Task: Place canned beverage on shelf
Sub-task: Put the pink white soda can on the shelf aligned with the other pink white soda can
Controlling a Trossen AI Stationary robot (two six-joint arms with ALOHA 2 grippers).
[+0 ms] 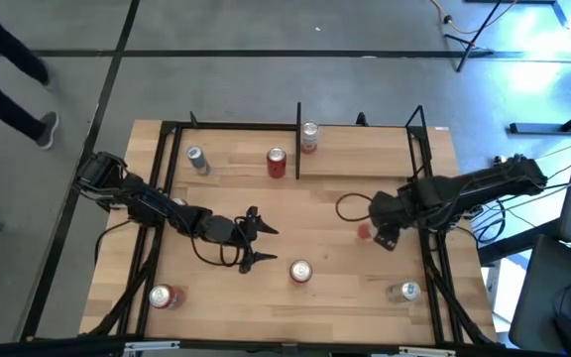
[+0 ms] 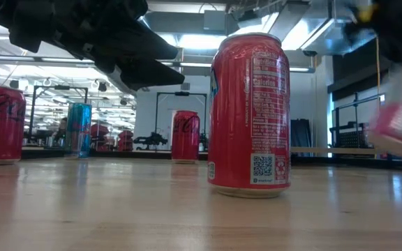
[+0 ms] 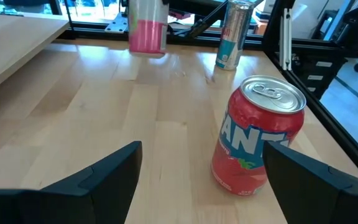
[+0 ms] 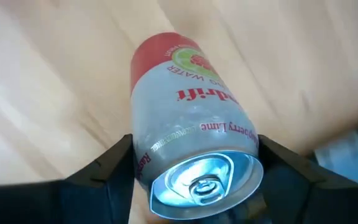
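Observation:
My right gripper (image 1: 383, 235) hangs pointing down over the table's right half, shut on a white can with a pink-red base (image 4: 188, 112). That can also shows blurred in the low view (image 2: 396, 129) and in the left wrist view (image 3: 146, 28). My left gripper (image 1: 258, 238) stands open and raised near the table's middle. A red can (image 3: 257, 140) stands upright just past one of its fingertips, untouched. The shelf (image 1: 236, 144) runs along the far edge with a black divider (image 1: 298, 139). A silver can (image 1: 198, 159) and a red can (image 1: 277, 162) stand left of the divider, a white one (image 1: 309, 137) just right of it. My right gripper pinches the white can between its two fingers (image 4: 107, 177), on the side wall just under the top rim (image 4: 148, 155). The fingers come from above, pointing down. The can hangs below them, base down and somewhat tilted, and looks lifted clear of the table.
A red can (image 1: 167, 296) is at the near left corner and a silver can (image 1: 405, 291) at the near right. Black frame rails (image 1: 162, 188) line both sides of the table. Bare wood lies between the arms and the shelf. A person's leg (image 1: 28, 99) shows beyond the far left corner.

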